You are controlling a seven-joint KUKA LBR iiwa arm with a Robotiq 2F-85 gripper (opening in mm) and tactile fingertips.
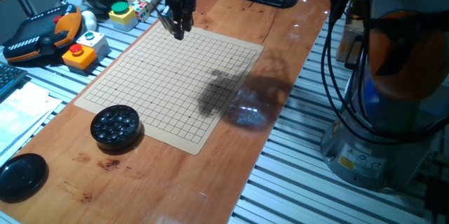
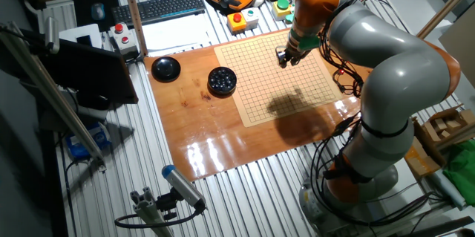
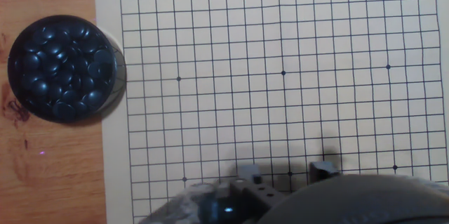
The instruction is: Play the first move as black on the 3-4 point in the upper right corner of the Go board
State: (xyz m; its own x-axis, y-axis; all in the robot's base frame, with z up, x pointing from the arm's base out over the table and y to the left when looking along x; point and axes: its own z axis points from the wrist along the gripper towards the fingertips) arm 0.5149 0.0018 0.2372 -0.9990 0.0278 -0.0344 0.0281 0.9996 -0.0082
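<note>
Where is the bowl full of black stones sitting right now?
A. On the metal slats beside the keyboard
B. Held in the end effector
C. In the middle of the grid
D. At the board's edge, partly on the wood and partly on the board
D: the bowl of stones straddles the board border, with wood under its outer side.

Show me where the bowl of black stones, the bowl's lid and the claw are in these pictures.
bowl of black stones (image 3: 64,69): hand view, on the stones heaped at its middle.
lid (image 1: 22,176): one fixed view, on its domed top.
claw (image 1: 178,29): one fixed view, between its fingertips above the board.
</note>
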